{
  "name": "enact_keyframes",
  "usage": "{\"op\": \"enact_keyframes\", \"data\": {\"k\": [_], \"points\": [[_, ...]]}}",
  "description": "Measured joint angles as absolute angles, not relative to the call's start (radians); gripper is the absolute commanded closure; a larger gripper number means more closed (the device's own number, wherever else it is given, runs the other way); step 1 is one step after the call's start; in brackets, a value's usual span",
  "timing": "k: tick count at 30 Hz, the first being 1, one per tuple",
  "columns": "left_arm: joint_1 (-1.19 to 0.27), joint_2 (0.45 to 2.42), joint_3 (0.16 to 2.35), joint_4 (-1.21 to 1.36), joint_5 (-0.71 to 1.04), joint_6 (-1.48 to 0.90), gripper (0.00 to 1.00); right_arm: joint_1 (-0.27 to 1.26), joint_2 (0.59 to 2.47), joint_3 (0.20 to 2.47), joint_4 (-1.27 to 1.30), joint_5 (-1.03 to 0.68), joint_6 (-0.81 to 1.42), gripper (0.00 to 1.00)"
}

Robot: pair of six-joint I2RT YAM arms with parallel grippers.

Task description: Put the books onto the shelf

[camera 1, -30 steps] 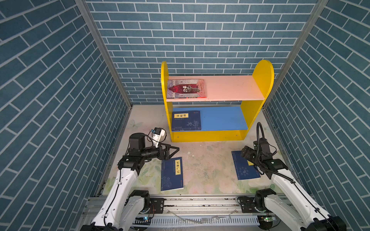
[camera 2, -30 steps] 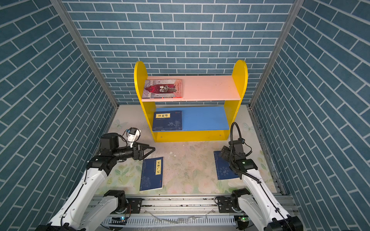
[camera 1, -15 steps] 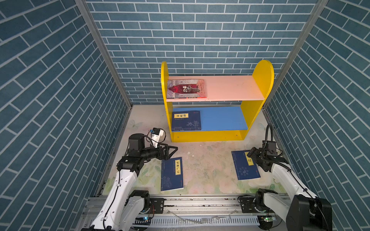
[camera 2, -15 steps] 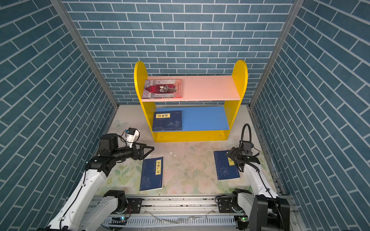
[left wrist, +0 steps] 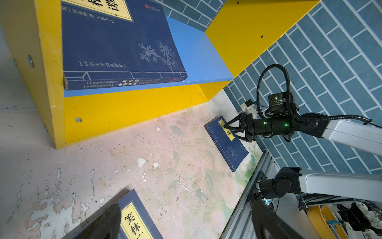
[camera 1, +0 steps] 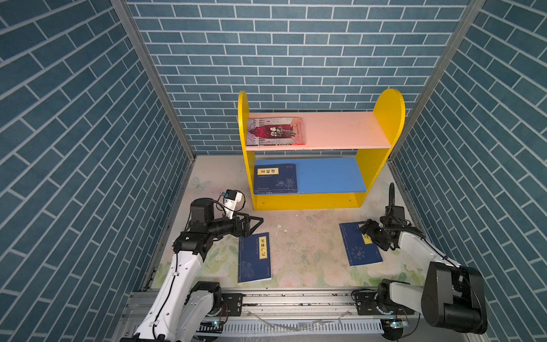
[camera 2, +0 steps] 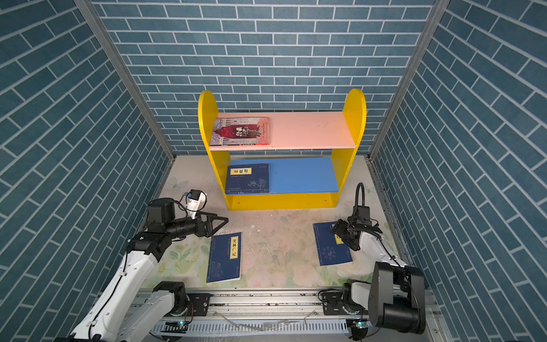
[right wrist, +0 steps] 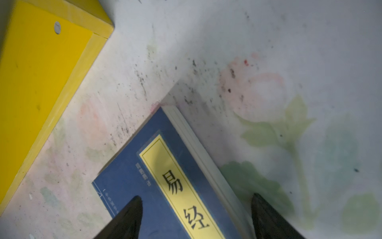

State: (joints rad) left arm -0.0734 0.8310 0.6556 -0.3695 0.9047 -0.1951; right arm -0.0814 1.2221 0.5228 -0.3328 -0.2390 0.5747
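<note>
Two navy paperbacks, the left book (camera 1: 255, 257) and the right book (camera 1: 359, 248), lie flat before the shelf (camera 1: 307, 202), long axes pointing toward it. The right gripper (camera 1: 367, 230) straddles the right book's page edge, jaws parted, unclamped; the left gripper (camera 1: 255, 227), wide open and empty, hovers beside the left book. On the shelf, the pink board (camera 1: 340, 130) holds a red book (camera 1: 275, 131) and the blue board (camera 1: 328, 174) a navy book (camera 1: 275, 179).

Right book (camera 1: 359, 250) lies under the right gripper (camera 1: 366, 228), one edge between its jaws. Left book (camera 1: 254, 257) lies partly below the left gripper (camera 1: 256, 226). Shelf (camera 1: 307, 202) stands beyond both; upper book (camera 1: 275, 131) and lower book (camera 1: 275, 179) lie on its boards, at the end nearer the left jaws.
</note>
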Motion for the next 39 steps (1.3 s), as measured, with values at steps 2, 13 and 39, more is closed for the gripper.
{"op": "enact_keyframes", "data": {"k": [2,13,39], "points": [[-0.073,0.828,0.656,-0.368,0.906,-0.195,0.00,-0.080,1.227,0.523,-0.322,-0.263,0.570,0.22],[-0.074,0.838,0.656,-0.363,0.897,-0.228,0.01,0.079,1.268,0.544,-0.312,-0.311,0.564,0.25],[-0.423,1.208,0.662,-0.268,0.902,-0.227,0.09,0.730,1.304,0.471,0.017,-0.194,0.936,0.36]]}}
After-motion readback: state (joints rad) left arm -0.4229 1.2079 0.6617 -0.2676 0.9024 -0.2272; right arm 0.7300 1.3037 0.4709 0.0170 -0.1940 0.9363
